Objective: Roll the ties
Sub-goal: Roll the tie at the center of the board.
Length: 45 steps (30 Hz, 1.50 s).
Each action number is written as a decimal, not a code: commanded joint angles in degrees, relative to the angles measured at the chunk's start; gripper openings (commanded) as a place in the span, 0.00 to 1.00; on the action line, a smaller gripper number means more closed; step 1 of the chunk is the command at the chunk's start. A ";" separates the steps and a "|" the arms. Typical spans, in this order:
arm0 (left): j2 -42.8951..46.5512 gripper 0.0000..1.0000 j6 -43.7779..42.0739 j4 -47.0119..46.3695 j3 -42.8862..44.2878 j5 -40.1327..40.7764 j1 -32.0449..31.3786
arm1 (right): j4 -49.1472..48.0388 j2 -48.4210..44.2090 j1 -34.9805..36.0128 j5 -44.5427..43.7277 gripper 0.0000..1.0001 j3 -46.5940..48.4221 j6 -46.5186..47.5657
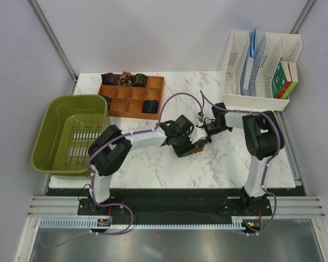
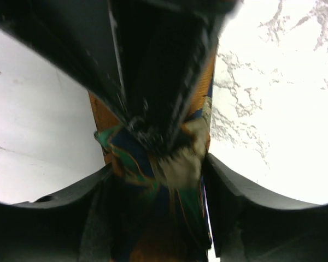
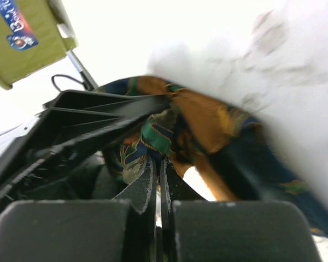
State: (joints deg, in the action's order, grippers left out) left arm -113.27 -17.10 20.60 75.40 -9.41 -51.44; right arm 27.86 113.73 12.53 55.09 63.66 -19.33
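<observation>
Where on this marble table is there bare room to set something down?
Bare marble runs along the near edge, and at the back between the wooden tray and the white rack. The middle is crowded: the left gripper and right gripper meet at the tie.

We see a white marbled tabletop (image 1: 208, 164): a green basket (image 1: 50, 109) sits at its left edge, a wooden tray (image 1: 128, 101) at the back left, a white rack (image 1: 235, 65) with a small box (image 1: 284, 79) inside it at the back right, and a patterned tie (image 1: 195, 149) near the middle
</observation>
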 commanded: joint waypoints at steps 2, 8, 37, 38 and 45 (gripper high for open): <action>2.61 0.68 -0.30 2.60 -3.59 -4.11 1.95 | -4.74 3.78 -0.14 -13.34 0.00 -0.20 2.55; 3.23 0.72 -2.05 2.07 -1.48 -9.47 2.57 | -5.71 4.48 -0.23 -15.09 0.00 0.06 2.63; 8.34 0.86 22.46 -7.41 -7.55 -14.84 6.00 | -7.29 -0.27 1.35 -20.99 0.00 -8.64 -5.19; 7.55 0.84 22.99 -7.33 -6.24 -15.02 6.00 | -7.38 -0.27 1.53 -20.90 0.00 -8.64 -5.28; 1.92 0.58 24.40 -7.42 -3.32 -17.57 5.91 | -8.17 0.08 1.79 -18.80 0.00 -8.64 -5.01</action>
State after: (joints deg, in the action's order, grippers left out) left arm -109.03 4.10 15.64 69.76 -24.14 -45.43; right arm 20.01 111.66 13.17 46.44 57.34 -26.79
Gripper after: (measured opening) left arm 0.644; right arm 0.007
